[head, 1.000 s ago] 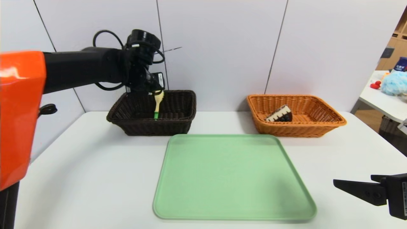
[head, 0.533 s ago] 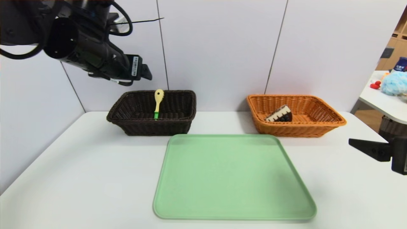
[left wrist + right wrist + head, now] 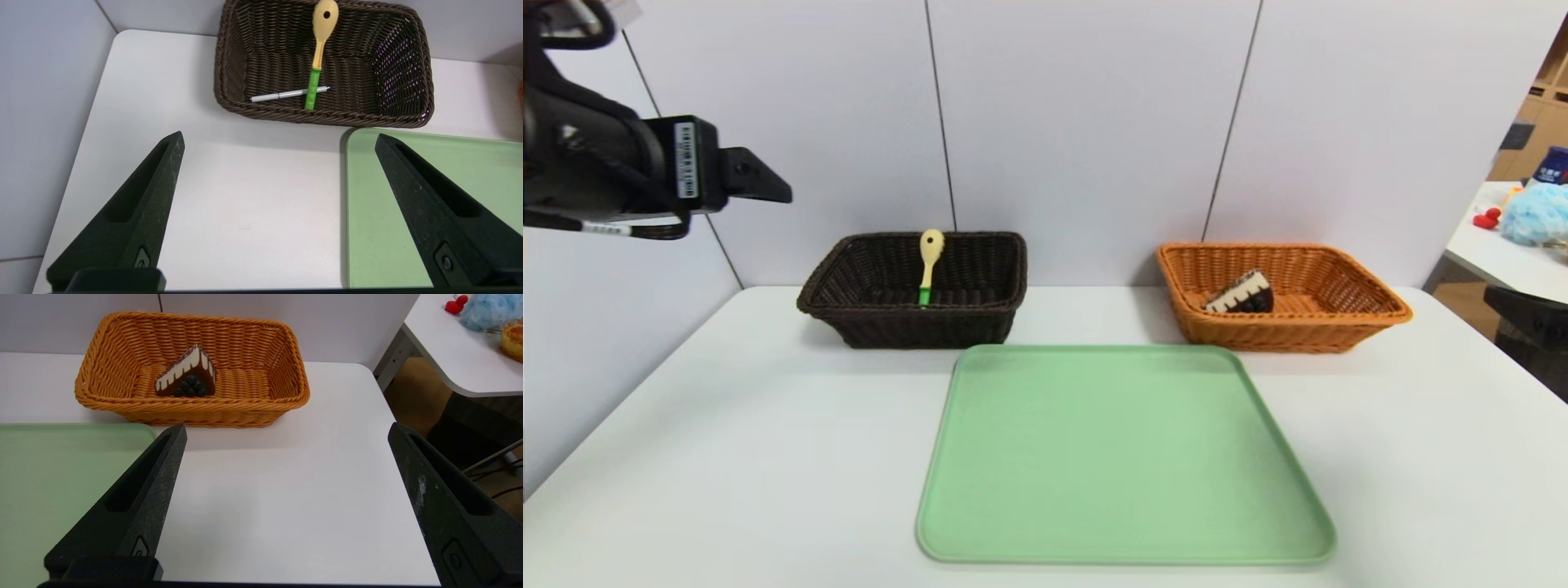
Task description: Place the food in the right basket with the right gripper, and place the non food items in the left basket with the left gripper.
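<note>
The yellow spoon with a green handle (image 3: 929, 265) (image 3: 320, 36) leans on the far wall of the dark brown left basket (image 3: 907, 327) (image 3: 327, 118). The white pen (image 3: 286, 94) lies under its handle on the basket floor. The chocolate cake wedge (image 3: 1241, 294) (image 3: 186, 375) sits in the orange right basket (image 3: 1282, 331) (image 3: 192, 406). My left gripper (image 3: 768, 184) (image 3: 279, 136) hangs high and to the left of the dark basket, open and empty. My right gripper (image 3: 1523, 310) (image 3: 287, 426) is at the table's right edge, open and empty, short of the orange basket.
A bare green tray (image 3: 1119, 457) lies on the white table (image 3: 727, 425) in front of both baskets. A wall stands close behind the baskets. Another table with toys (image 3: 1527, 245) is off to the right.
My left gripper has let go of the spoon, opened fully and pulled up and back to the left. The spoon stays leaning in the dark basket. My right gripper rose toward the right edge.
</note>
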{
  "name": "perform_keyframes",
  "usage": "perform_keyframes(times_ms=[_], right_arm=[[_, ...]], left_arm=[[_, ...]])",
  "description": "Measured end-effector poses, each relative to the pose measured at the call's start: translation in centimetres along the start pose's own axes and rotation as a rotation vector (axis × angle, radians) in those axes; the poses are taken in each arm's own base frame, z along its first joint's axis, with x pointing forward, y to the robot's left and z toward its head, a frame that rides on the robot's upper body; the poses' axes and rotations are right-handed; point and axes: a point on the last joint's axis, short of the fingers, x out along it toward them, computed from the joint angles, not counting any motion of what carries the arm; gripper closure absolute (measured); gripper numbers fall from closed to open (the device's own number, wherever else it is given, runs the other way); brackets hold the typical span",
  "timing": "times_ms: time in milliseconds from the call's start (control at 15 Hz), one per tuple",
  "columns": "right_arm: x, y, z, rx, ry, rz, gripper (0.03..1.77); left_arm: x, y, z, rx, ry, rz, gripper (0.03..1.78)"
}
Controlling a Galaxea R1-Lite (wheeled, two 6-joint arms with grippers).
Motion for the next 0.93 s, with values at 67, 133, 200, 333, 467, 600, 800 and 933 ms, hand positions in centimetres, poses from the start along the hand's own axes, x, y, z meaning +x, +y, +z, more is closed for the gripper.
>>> perform_keyframes(times_ms=[67,133,200,333,467,600,800,933], right_arm=[[-0.4,-0.3,-0.1,0.007,-0.010,-0.011,0.10],[-1.0,-0.6,-0.2,0.014,-0.019,-0.027,0.10],[-1.5,-0.9,-0.3,0.021,-0.028,-0.040,0.10],[-2.7,-1.4,-1.2,0.031,-0.038,-0.056,0.10],[-4.1,-1.7,-2.7,0.038,-0.027,-0.063,0.10],[-5.8,-2.0,-4.1,0.047,-0.009,-0.051,0.10],[-8.9,-2.2,-5.7,0.071,0.031,0.013,0.10],[-10.5,-2.2,-6.4,0.082,0.031,0.040,0.10]], left_arm=[[-1.3,1.0,-0.5,-0.026,-0.016,0.018,0.15],[-2.4,2.0,-1.0,-0.046,-0.028,0.041,0.14],[-3.5,2.9,-1.6,-0.066,-0.041,0.060,0.14],[-5.8,4.7,-3.2,-0.107,-0.070,0.092,0.14],[-8.0,6.3,-5.2,-0.148,-0.103,0.131,0.13],[-10.2,7.6,-7.4,-0.204,-0.151,0.168,0.12],[-12.9,8.9,-11.4,-0.308,-0.210,0.202,0.12],[-14.1,9.3,-13.3,-0.376,-0.249,0.205,0.12]])
